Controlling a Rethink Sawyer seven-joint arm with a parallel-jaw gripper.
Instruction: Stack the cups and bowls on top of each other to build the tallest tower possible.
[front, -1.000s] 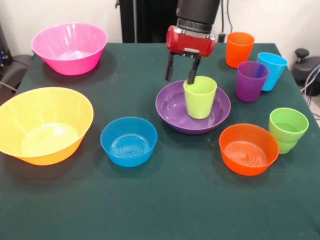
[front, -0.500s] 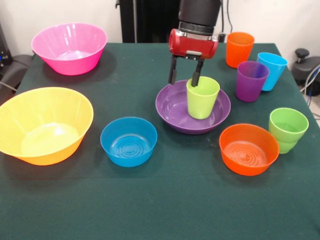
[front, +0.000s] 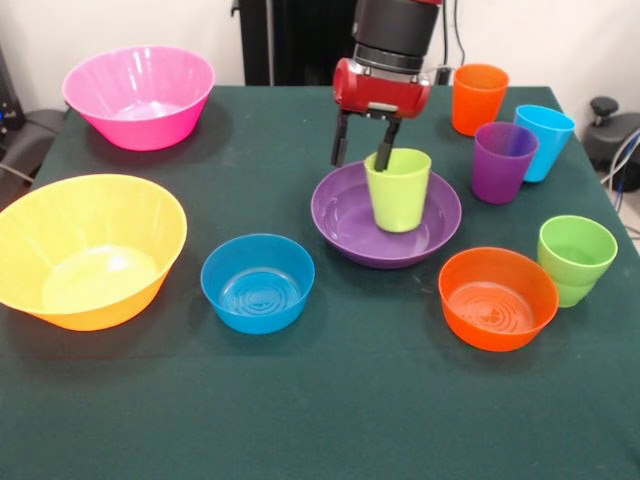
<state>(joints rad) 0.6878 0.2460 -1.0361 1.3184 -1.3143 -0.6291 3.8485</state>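
Note:
A lime-yellow cup (front: 398, 190) stands upright inside the wide purple bowl (front: 345, 215) at the table's middle. My gripper (front: 361, 155) hangs over the bowl's far left part, open. Its right finger (front: 383, 155) sits at the cup's left rim and seems to dip just inside it, while the left finger is outside over the bowl. A small blue bowl (front: 257, 283) sits to the bowl's front left, and a small orange bowl (front: 497, 298) to its front right.
A big pink bowl (front: 138, 95) is at the far left and a big yellow-orange bowl (front: 90, 250) at the near left. On the right stand the orange cup (front: 478, 97), purple cup (front: 503, 160), light blue cup (front: 543, 140) and green cup (front: 575, 258).
The gripper and the lime-yellow cup first shifted slightly right together, then back left and a little farther back in the purple bowl. The finger spacing looks unchanged.

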